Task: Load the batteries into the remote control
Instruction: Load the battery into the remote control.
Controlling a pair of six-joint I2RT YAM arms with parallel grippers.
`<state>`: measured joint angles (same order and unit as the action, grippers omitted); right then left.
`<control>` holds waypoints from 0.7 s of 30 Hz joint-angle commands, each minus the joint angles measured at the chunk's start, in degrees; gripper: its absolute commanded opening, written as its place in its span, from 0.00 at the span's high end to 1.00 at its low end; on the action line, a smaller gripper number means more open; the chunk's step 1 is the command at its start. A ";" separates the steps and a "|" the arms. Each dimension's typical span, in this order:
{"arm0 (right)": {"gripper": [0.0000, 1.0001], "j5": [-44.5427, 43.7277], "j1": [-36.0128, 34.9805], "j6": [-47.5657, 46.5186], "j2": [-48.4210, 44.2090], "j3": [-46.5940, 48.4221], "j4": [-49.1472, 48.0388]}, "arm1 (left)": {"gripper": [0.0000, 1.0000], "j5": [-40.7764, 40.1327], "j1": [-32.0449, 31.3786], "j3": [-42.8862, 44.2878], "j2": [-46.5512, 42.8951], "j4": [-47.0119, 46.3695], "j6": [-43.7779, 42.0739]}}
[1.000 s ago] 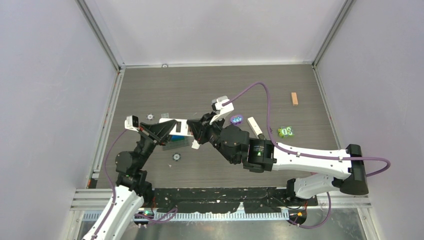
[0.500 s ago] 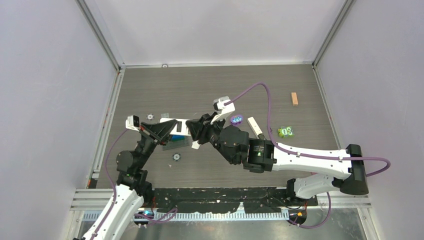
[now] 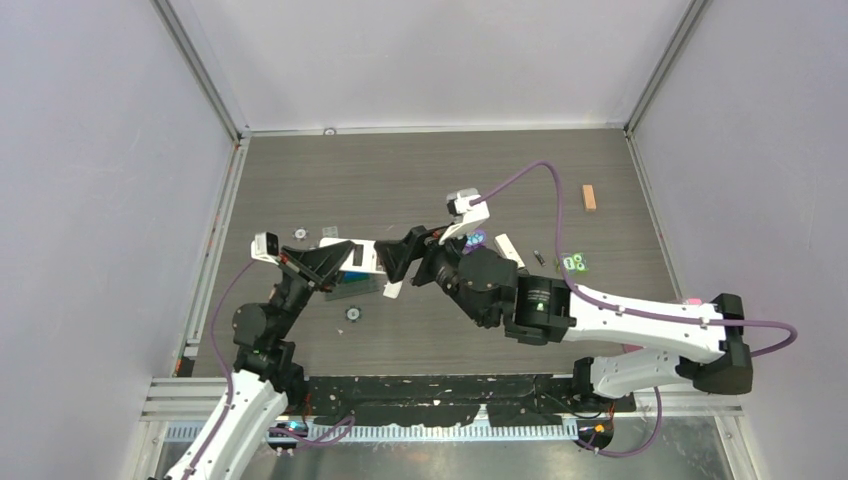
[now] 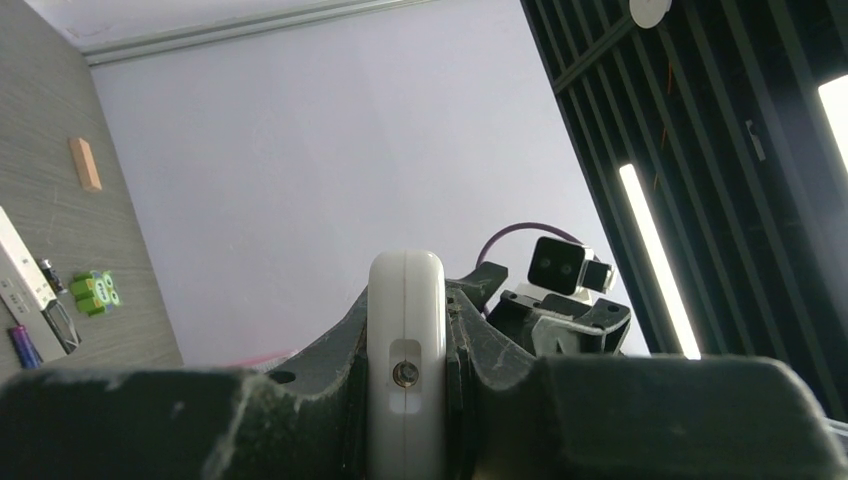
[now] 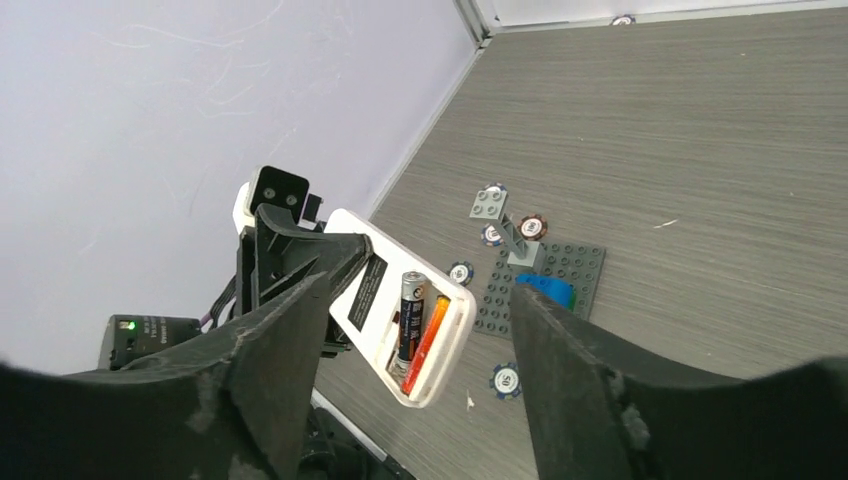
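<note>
Between the fingers of the left gripper [image 4: 407,335]: the remote control [image 5: 400,305], clamped edge-on and held above the table [image 5: 700,150]. Its battery bay is uncovered and faces the right gripper [image 5: 420,290].

In the bay: a dark cell [image 5: 411,315] and a reddish-orange cell [image 5: 428,342] side by side, the orange one at a slight angle to the dark one.

Right gripper: fingers spread wide, nothing held, just short of the remote and framing it.

Past the remote, on the table: a grey studded baseplate [image 5: 580,265] carrying a blue brick [image 5: 545,291], with round chips [image 5: 508,379] near it.

Well behind the right gripper, beside its arm: a blue-purple cell [image 4: 24,346], a second dark cell [image 4: 50,272], a white bar [image 4: 18,270] and a green piece [image 4: 95,291]. A wooden block [image 4: 85,163] lies farther off.
</note>
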<state>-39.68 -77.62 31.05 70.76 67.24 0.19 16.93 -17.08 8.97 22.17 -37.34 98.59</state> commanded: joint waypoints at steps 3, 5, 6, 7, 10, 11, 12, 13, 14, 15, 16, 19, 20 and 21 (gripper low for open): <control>0.19 5.48 2.00 5.52 -6.71 0.53 3.16 | 1.00 2.04 0.29 0.35 -3.04 -1.12 -2.16; 0.14 10.10 3.99 8.75 -7.37 0.92 6.03 | 1.00 2.67 0.29 0.40 -4.02 0.36 -2.99; 0.12 12.19 5.82 11.29 -7.34 1.16 7.10 | 1.00 2.93 0.29 0.39 -4.55 0.89 -3.31; 0.11 16.86 6.79 12.71 -7.24 1.58 9.00 | 1.00 3.24 0.29 0.34 -4.90 1.02 -3.56; 0.10 26.65 12.16 19.89 -5.79 1.70 11.64 | 1.00 3.99 0.29 0.39 -5.63 1.21 -4.32; 0.10 32.07 13.29 21.32 -5.49 0.84 11.03 | 1.00 4.32 0.27 0.49 -5.65 1.12 -4.58; 0.10 34.78 15.18 23.92 -5.09 -0.78 9.82 | 1.00 4.65 0.29 0.56 -5.57 0.93 -4.86; 0.11 39.11 15.90 25.09 -4.93 -1.58 7.32 | 1.00 4.90 0.29 0.62 -5.42 0.57 -5.15; 0.11 40.98 16.76 27.00 -4.67 -3.02 5.81 | 1.00 5.14 0.29 0.70 -5.33 0.18 -5.46; 0.12 43.57 17.00 27.73 -4.54 -3.44 3.69 | 1.00 5.33 0.29 0.70 -5.13 -0.04 -5.69; 0.12 44.92 17.25 28.69 -4.17 -3.77 3.16 | 1.00 5.53 0.29 0.71 -4.93 -0.43 -5.95; 0.14 47.29 17.48 30.62 -3.21 -4.01 0.87 | 1.00 5.83 0.29 0.67 -4.52 -0.85 -6.44; 0.15 47.98 17.54 31.03 -2.74 -4.11 0.61 | 1.00 5.83 0.29 0.65 -4.47 -0.91 -6.47; 0.18 48.22 17.57 31.83 -2.23 -4.21 0.28 | 1.00 5.79 0.29 0.55 -4.38 -1.01 -6.48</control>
<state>0.99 -60.25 57.47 67.96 62.96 6.74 21.67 -17.08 8.97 17.47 -34.98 93.76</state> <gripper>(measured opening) 0.858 0.232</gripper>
